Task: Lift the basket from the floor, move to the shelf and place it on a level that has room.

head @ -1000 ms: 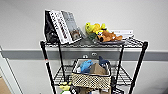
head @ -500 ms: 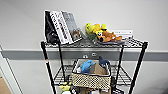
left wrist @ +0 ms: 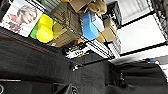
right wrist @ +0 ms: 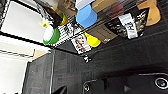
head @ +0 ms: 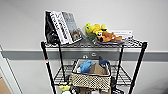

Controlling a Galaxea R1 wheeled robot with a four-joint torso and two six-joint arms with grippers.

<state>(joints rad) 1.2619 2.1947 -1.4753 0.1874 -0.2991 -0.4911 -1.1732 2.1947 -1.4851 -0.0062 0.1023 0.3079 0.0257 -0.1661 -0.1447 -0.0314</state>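
In the head view the basket (head: 91,80), beige woven with a dark rim, rests on the second level (head: 123,75) of the shelf (head: 140,62), a black wire rack against the wall. A blue plush and a brown piece lie inside the basket. No gripper touches it there. Both wrist views look across the floor (left wrist: 37,62) (right wrist: 112,60), dark carpet, toward the foot of the rack. Dark parts of my left gripper (left wrist: 65,88) and right gripper (right wrist: 60,90) show at the picture edges, away from the basket.
Books (head: 62,27) and plush toys (head: 103,35) fill the top tier. Lower tiers hold cardboard boxes (left wrist: 65,17), a blue block (left wrist: 88,26), yellow-green items (left wrist: 45,27) and a green tub (right wrist: 51,35). A magazine (right wrist: 81,43) lies underneath. Tan wood flooring (head: 3,87) starts left.
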